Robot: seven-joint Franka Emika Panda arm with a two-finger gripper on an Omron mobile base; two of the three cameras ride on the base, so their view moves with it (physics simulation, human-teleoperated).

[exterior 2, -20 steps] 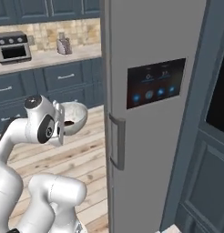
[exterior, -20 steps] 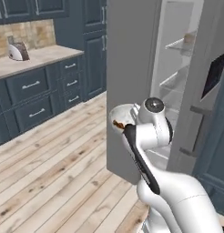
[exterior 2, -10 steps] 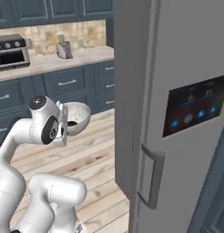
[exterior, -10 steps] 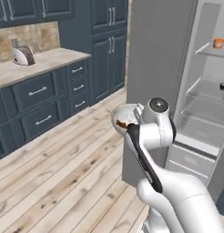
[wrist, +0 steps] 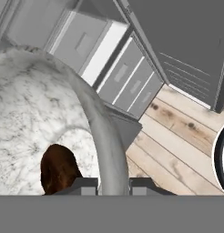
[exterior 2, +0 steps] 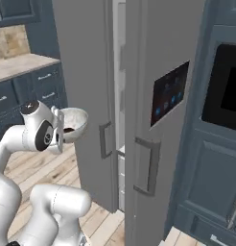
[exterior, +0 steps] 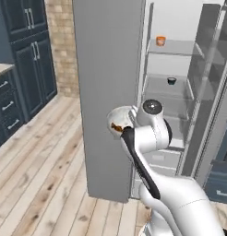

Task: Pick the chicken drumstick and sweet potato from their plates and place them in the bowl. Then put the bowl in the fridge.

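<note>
The mottled bowl (wrist: 36,118) hangs in the air, its rim pinched between the gripper (wrist: 113,184) fingers, one inside the wall and one outside. A brown piece of food (wrist: 59,169) lies inside, just beside the inner finger. Beyond the fingertips stands the open fridge (exterior: 180,87), its lower drawers (wrist: 127,84) facing them.

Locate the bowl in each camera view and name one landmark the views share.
Left base view: the bowl sits at centre, against the grey fridge door.
Right base view: left of centre, beside the arm's wrist.
Hand view: left half, rim pinched by the tool.
Shared landmark: the fridge.
</note>
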